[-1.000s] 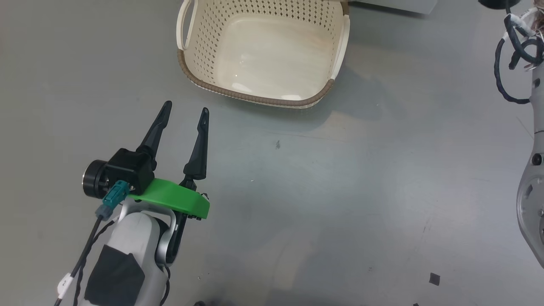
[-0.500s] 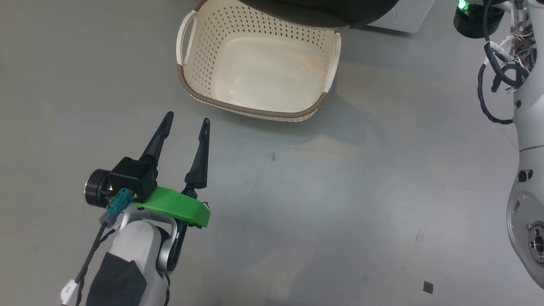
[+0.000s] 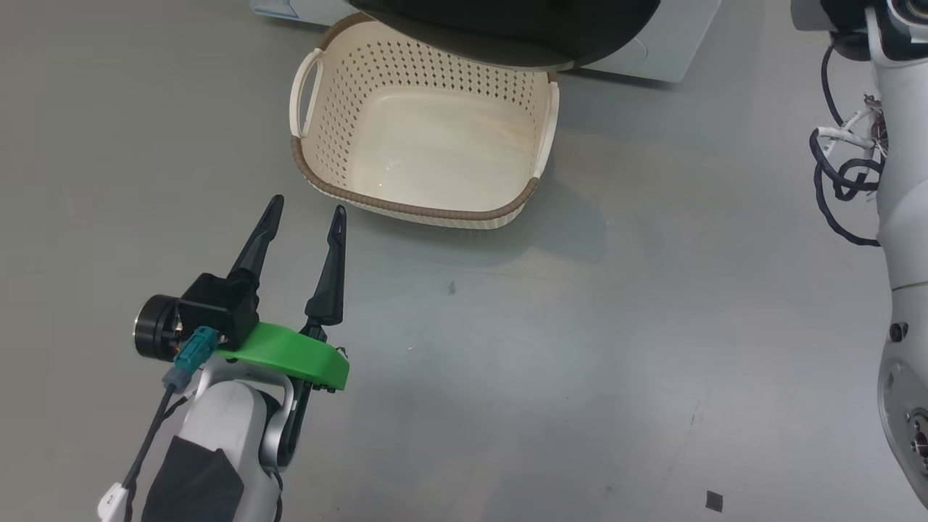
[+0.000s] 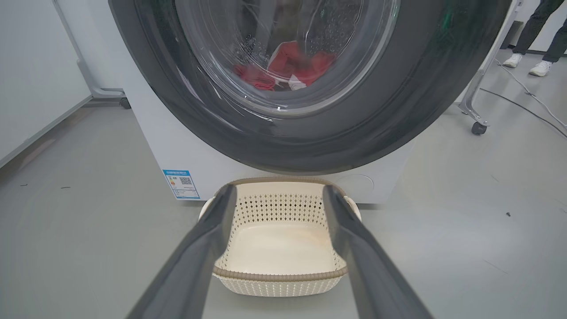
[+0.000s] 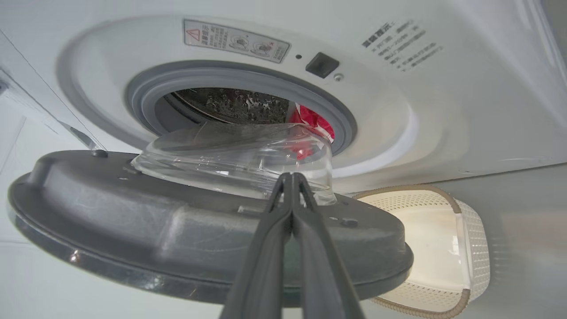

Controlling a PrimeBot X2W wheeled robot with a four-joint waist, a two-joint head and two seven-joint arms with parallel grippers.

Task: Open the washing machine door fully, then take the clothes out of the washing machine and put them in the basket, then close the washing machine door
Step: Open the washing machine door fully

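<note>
Right wrist view: the washing machine has its door part-open, overhanging the basket before it, with the clothes inside. The right gripper, fingers pressed together, could slip off the door. The left gripper hangs spread before the machine.

On washing machine: warning-triangle label, blue QR sticker; printed wording too small to read.
</note>
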